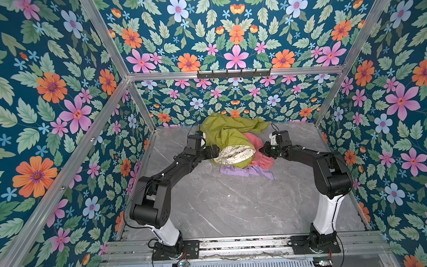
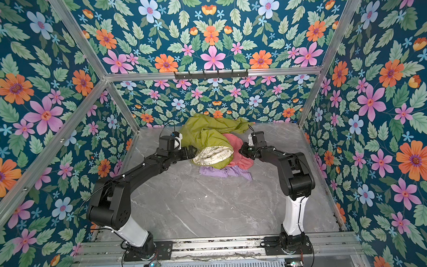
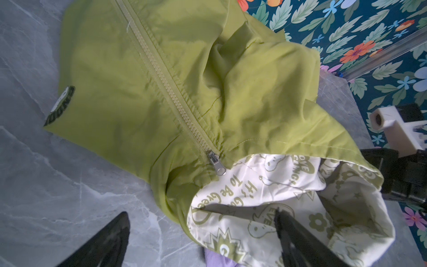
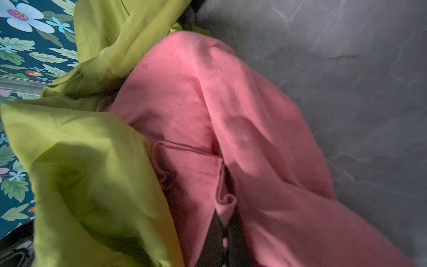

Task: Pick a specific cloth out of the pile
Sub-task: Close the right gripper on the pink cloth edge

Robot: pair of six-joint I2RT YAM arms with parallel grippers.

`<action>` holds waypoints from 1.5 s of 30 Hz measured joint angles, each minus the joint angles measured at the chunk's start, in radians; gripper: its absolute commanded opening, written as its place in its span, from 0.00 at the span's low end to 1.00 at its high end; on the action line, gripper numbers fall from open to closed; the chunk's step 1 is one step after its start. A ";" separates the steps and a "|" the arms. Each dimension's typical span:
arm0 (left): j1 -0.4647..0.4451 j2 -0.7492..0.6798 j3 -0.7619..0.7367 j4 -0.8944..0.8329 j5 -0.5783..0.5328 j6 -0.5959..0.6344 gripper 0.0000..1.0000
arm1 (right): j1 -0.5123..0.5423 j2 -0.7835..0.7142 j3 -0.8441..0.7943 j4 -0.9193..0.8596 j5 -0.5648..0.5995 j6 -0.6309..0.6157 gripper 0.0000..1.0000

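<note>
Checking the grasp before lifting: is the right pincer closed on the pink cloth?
Yes, the right pincer pinches a fold of the pink cloth.

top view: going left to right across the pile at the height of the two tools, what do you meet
left tool → cream jacket lining → pink cloth → right tool, shut on the pink cloth. The lilac cloth lies nearer and spans under most of that line, so it is left out.
</note>
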 measured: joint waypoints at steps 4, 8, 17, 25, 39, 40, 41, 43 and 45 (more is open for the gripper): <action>0.000 -0.006 0.000 -0.001 0.000 0.000 1.00 | 0.000 -0.023 -0.010 0.008 -0.006 0.001 0.00; 0.000 -0.008 -0.001 -0.001 0.000 0.000 1.00 | 0.000 -0.054 -0.024 0.029 -0.006 0.008 0.00; 0.000 -0.026 -0.017 -0.001 0.000 -0.008 1.00 | 0.000 -0.122 -0.032 0.074 -0.009 0.024 0.00; 0.000 -0.046 -0.017 0.000 -0.005 -0.008 1.00 | 0.005 -0.172 -0.026 0.089 -0.014 0.048 0.00; 0.000 -0.077 -0.036 0.000 -0.019 -0.007 1.00 | 0.019 -0.210 0.044 0.090 -0.014 0.072 0.00; 0.000 -0.078 -0.036 0.000 -0.019 -0.007 1.00 | 0.019 -0.210 0.054 0.091 -0.014 0.072 0.00; 0.000 -0.079 -0.037 0.000 -0.019 -0.007 1.00 | 0.020 -0.211 0.063 0.094 -0.014 0.072 0.00; 0.000 -0.082 -0.037 0.000 -0.019 -0.007 1.00 | 0.021 -0.211 0.072 0.096 -0.013 0.072 0.00; 0.000 -0.086 -0.037 0.001 -0.019 -0.007 1.00 | 0.022 -0.211 0.082 0.096 -0.010 0.074 0.00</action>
